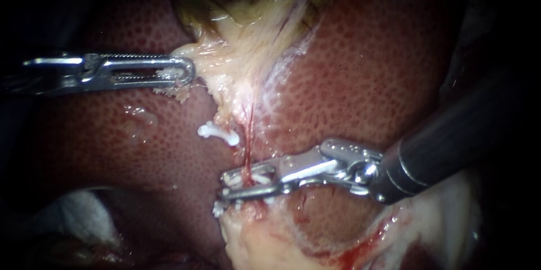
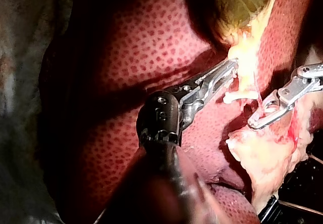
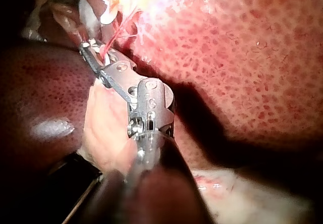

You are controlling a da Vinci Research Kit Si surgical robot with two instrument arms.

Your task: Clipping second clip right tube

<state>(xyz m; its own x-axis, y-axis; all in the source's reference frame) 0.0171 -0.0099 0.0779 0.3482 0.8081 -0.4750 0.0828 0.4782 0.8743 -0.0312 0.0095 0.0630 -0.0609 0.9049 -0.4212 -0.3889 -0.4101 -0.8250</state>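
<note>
Two instruments are seen, each ending in a pair of slim, bright metal jaws. The jaws of the right instrument (image 1: 222, 186) are pointed toward the left of the endoscope view and are closed on a white clip (image 1: 258, 178), which is touched by both of them and lies along their length. A single thin red tube (image 1: 248, 151) is enclosed between these jaws, inside the clip. Its long axis is directed almost straight up and down the endoscope view, so that it is crossed by clip and jaws nearly at a right angle. At least three clips are counted in all. Another clip (image 1: 218, 132), small, white and knobbed at its ends, is found just beside the tube, farther up the view, with its long axis across the view and slightly tilted; whether the red tube is held in it cannot be told. The tube is traced upward into a band of pale tissue (image 1: 236, 67), yellowish and stringy. The edge of this band is clamped in the toothed jaws of the left instrument (image 1: 190, 71), which is held level. All of this is bedded on the liver (image 1: 360, 78), dark red, glossy and finely mottled.
</note>
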